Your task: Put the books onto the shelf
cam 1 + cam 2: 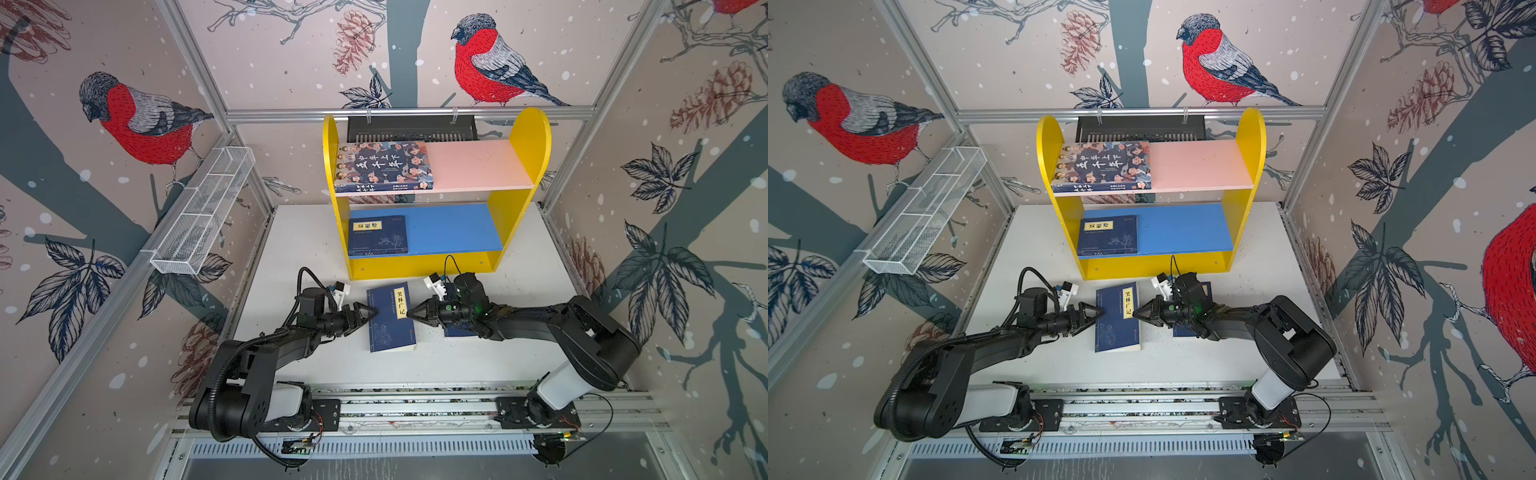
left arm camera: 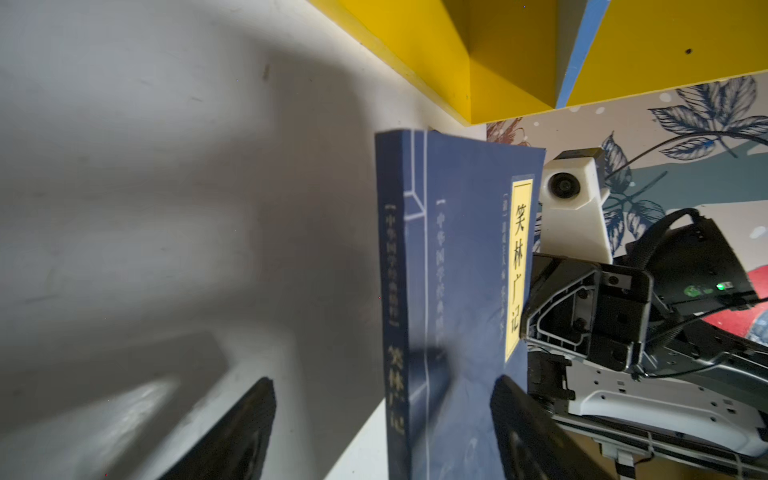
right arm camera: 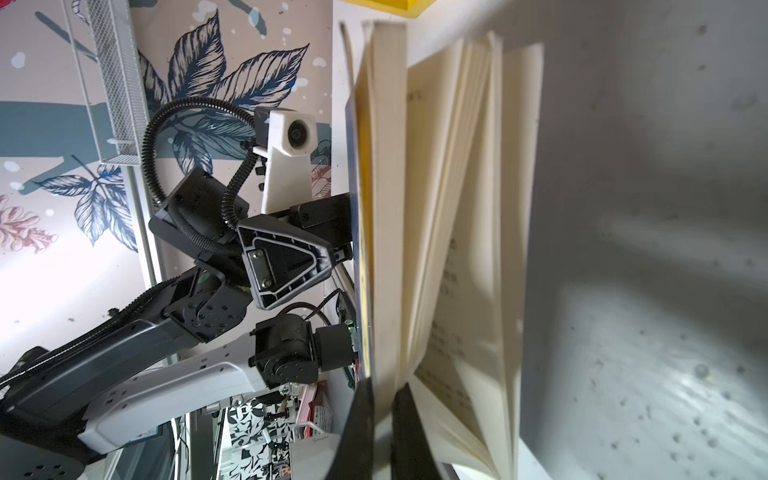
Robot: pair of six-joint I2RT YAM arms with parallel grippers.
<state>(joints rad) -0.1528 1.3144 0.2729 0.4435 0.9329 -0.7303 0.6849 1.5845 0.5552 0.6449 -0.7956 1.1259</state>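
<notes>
The right pincer (image 1: 409, 313) grasps the thin navy yellow-labelled paperback (image 1: 388, 330) at three o'clock; the left pincer (image 1: 374, 311), released, straddles its nine-o'clock spine.

The shelf (image 1: 530, 137) has yellow sides, a pink top board and a blue bottom board. The big book (image 1: 384, 166) shows drawn faces and white letters. The dark blue book (image 1: 384, 332) has a yellow label. The tabletop (image 1: 457, 365) is white. The walls (image 1: 270, 62) show red and grey birds (image 1: 486, 62).

A: Where's the large illustrated paperback (image 1: 384, 166)?
B: Left end of the pink upper board (image 1: 473, 164) of the yellow-sided shelf (image 1: 530, 137). A thin navy paperback (image 1: 377, 235) lies beneath, on the blue lower board (image 1: 453, 228). A second navy paperback (image 1: 388, 328) is on the white table (image 1: 457, 365), in front.
</notes>
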